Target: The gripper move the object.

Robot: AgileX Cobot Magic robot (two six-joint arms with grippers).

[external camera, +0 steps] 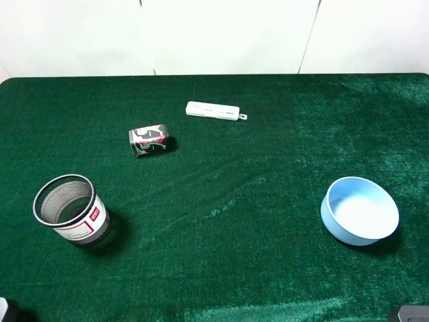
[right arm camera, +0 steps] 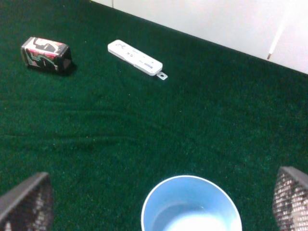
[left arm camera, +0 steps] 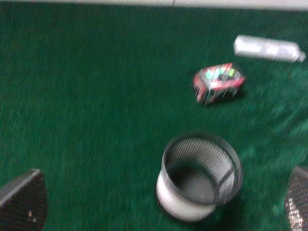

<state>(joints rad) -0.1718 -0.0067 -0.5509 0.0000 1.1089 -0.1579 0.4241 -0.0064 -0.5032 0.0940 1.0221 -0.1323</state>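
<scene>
The black wire-mesh cup [external camera: 70,211] with its white red-bordered label stands upright at the front left of the green table. In the blurred left wrist view the cup [left arm camera: 199,178] stands ahead of my left gripper [left arm camera: 163,175], whose fingers [left arm camera: 24,202] are spread wide and empty, apart from the cup. My right gripper [right arm camera: 163,175] is open and empty, with the light blue bowl [right arm camera: 192,207] just ahead between its fingers [right arm camera: 291,197]. In the high view only dark corners of the arms show at the bottom edge.
A light blue bowl [external camera: 359,210] sits at the front right. A small black-and-pink box [external camera: 149,140] lies on its side beyond the cup. A white remote-like stick [external camera: 213,111] lies farther back. The table [external camera: 241,201] is covered in green cloth, with a white wall behind.
</scene>
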